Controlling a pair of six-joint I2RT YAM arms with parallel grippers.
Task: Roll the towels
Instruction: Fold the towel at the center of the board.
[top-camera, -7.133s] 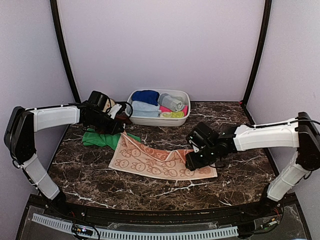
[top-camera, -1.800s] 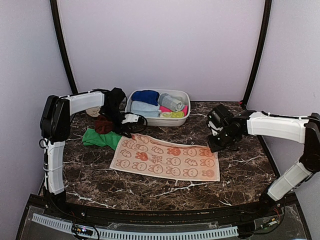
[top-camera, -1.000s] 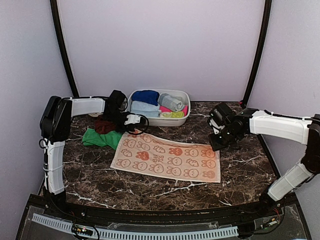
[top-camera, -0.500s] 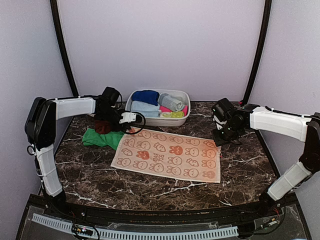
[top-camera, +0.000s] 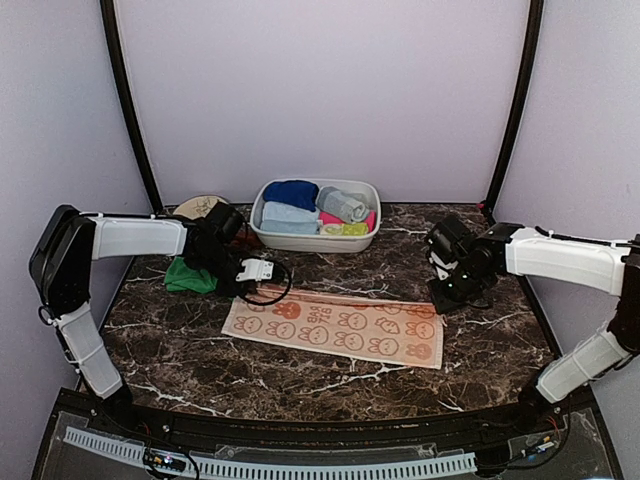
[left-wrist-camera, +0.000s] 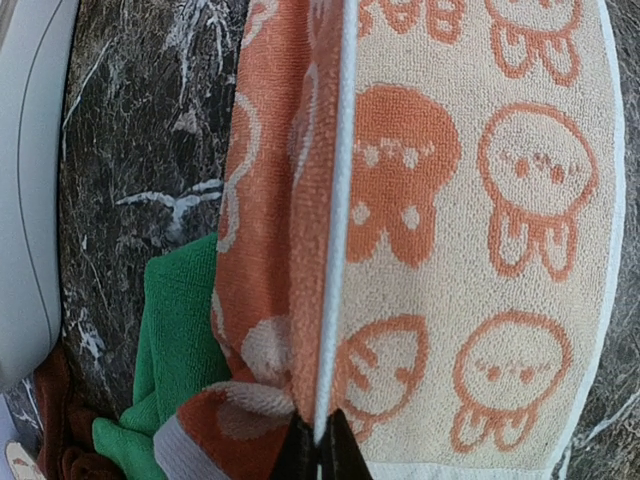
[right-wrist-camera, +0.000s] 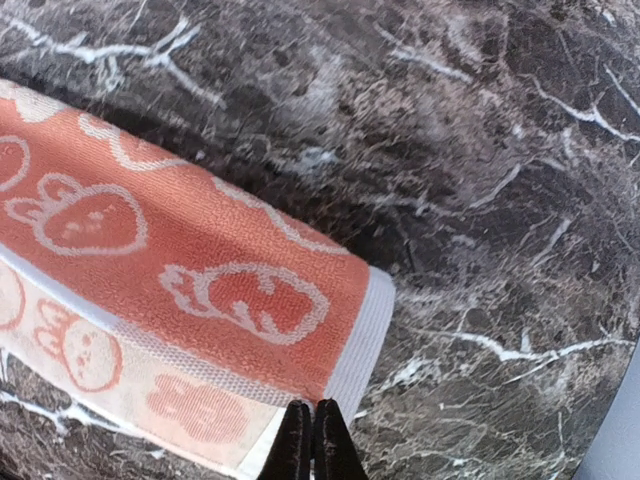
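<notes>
Since half a second ago both grippers have come toward the near edge, and the orange towel (top-camera: 335, 330), then lying open with three rows of prints showing, now reads as a narrower strip with two rows. Its far long edge has been carried over toward the near one. Seven seconds ago it lay skewed and rumpled. Surface: dark brown marble table (top-camera: 330, 400) with white veins. Room: pale lilac walls (top-camera: 320, 90) on three sides, with black poles (top-camera: 128, 100) at the back corners. The left gripper (top-camera: 256, 271) sits at the strip's far left corner. In the left wrist view its fingertips (left-wrist-camera: 300, 458) are pressed together on the towel's raised edge, with the orange reverse side hanging to the left of it. The right gripper (top-camera: 447, 297) is at the far right corner. In the right wrist view its tips pinch the white hem, and the orange reverse lies folded over the cream face. The green towel (top-camera: 188, 277) is bunched left of the strip, under the left arm. The rust-brown towel (left-wrist-camera: 55, 415) shows only as a dark sliver beside the green one. The white basin (top-camera: 315, 244) stands at the back centre, apart from the strip, and holds rolled cloths.
</notes>
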